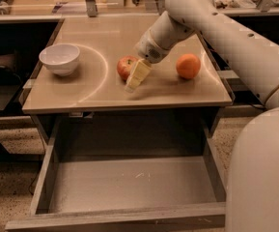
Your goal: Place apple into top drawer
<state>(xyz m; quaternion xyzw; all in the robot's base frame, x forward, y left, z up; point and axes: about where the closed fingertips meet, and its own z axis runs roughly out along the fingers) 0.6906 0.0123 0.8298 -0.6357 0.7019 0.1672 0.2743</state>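
The apple point(124, 65), red with yellowish patches, sits on the tan tabletop near its middle. My gripper point(135, 77) is down at the apple's right front side, touching or almost touching it, with the white arm reaching in from the upper right. The top drawer point(129, 182) stands pulled out below the table's front edge, its grey bottom bare apart from light scratches.
A white bowl point(60, 58) stands on the table's left side. A plain orange fruit point(188, 65) lies right of the gripper. My white arm and body point(259, 168) fill the right side. A shelf with clutter runs along the back.
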